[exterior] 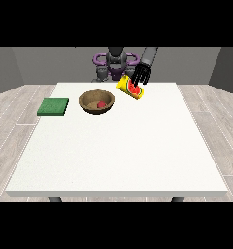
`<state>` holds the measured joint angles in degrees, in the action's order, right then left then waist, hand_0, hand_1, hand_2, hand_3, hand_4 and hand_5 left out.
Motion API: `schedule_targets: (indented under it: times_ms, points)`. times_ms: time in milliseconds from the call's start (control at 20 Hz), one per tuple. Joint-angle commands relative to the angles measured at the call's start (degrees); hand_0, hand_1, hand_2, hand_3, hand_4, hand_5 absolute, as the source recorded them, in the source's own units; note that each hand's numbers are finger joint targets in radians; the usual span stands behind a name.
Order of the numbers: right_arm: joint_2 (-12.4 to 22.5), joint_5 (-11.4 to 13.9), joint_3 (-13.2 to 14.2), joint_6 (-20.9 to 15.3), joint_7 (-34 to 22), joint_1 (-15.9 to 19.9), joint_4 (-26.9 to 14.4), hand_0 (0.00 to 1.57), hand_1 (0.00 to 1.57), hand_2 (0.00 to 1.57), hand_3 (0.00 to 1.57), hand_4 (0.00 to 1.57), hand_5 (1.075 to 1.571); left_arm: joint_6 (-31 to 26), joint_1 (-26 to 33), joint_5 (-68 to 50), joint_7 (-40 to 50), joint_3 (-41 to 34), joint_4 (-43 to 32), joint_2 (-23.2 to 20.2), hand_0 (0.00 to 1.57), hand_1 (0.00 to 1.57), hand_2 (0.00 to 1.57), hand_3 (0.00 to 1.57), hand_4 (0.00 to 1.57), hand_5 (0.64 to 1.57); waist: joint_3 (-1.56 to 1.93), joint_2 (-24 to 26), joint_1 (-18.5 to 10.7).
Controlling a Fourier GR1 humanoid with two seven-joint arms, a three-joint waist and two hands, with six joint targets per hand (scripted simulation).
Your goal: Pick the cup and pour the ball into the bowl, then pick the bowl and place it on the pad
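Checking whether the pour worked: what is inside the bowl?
A red ball lies inside the brown bowl. The near wall hides part of the bowl's floor.

On the desk (118,155), the pad (53,107) lies upper left, the bowl (96,102) right of it holding the ball (101,104), the cup (130,88) further right.

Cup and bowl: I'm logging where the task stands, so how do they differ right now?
The yellow cup is tilted and held above the table by the hand at the view's right; the brown bowl sits upright on the table, untouched. The bowl is wider and holds a red ball; whether the cup holds anything cannot be seen. Both lie near the table's far edge.
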<state>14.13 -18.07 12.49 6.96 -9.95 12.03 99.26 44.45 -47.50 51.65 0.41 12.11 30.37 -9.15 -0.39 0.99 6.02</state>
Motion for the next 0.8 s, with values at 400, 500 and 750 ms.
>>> schedule_targets:
  times_ms: [400,500,750]
  points:
    - [-2.8,1.1,-2.1,-2.9,-0.8,-1.4,7.0,0.00,0.00,0.00,0.00,0.46,1.564,-14.6,10.4,-41.0,-26.1,-18.8,18.2,8.8,1.37,1.37,1.57,1.57,0.99,1.571,-1.14,-5.7,-3.7]
    - [-3.6,1.8,-2.0,-4.3,-0.7,-1.7,7.1,0.00,0.00,0.00,0.06,0.48,1.565,-21.7,10.5,-48.6,-29.0,-22.0,20.9,8.9,1.22,1.22,1.39,1.06,0.70,1.560,-0.89,-6.7,-5.3]
    - [-5.9,6.2,-4.5,-9.4,-1.6,0.2,11.5,0.00,0.00,0.00,0.00,0.51,1.563,-41.4,10.9,-60.9,-38.0,-29.1,21.7,2.8,0.17,0.17,0.00,0.00,0.20,1.566,-0.12,-13.1,-9.2]
